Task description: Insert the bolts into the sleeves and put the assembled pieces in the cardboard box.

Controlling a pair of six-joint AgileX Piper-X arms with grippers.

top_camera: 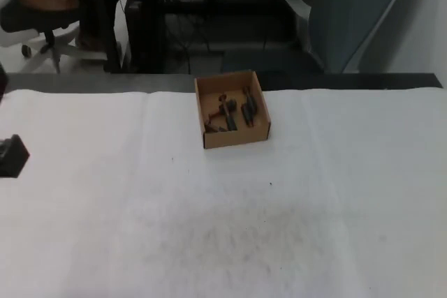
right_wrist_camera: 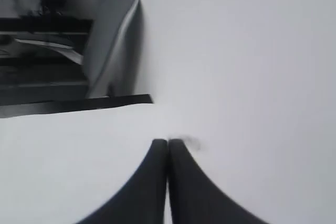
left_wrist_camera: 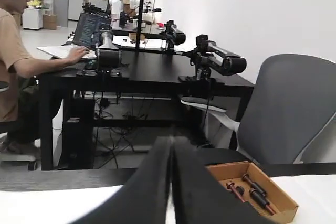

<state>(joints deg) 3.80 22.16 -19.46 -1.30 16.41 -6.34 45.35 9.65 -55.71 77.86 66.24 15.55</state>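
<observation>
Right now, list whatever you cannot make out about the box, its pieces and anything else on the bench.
Pieces in the box: high view, too small and dark to count or tell bolt from sleeve.
Dark block: high view, cut off by the left edge; unidentifiable.
Box's near side: left wrist view, partly behind the left gripper.
Faint smudge: right wrist view, blurred.

White bench cover [top_camera: 223, 228]; behind it, a black desk [left_wrist_camera: 152, 72] bearing a laptop [left_wrist_camera: 88, 29], and a grey chair [left_wrist_camera: 286, 114].
</observation>
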